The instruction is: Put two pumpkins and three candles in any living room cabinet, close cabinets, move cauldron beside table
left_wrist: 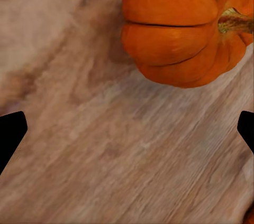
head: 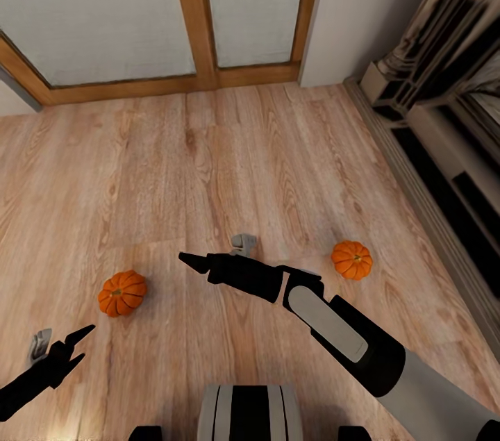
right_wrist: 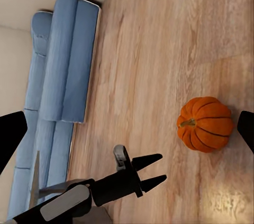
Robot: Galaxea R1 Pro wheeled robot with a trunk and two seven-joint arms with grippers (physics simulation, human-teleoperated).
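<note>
- Pumpkins: two in all, both on the wood floor. One [head: 122, 293] lies to the left of the right arm [head: 333, 330], the other [head: 351, 260] to its right, nearer the wall unit [head: 444, 149].
- Left pincer [head: 78, 346]: open and empty, low over the floor, just short of the left pumpkin. The left wrist view shows that pumpkin [left_wrist: 185, 26] close ahead but off to one side, not between the tips.
- Right pincer [head: 189, 260]: reaches out over bare floor, between the two pumpkins, holding nothing; its tips sit wide apart at the edges of the right wrist view, so it is open.
- Handling, as a guess: each pumpkin looks hard, smooth and ribbed, light enough for one pincer. Its round sides may slip or roll; a grip across the widest part, tips in the grooves between ribs, looks safer than the short stem.
- One blue sofa [right_wrist: 58, 76] stands by the wall beyond the left arm.
</note>
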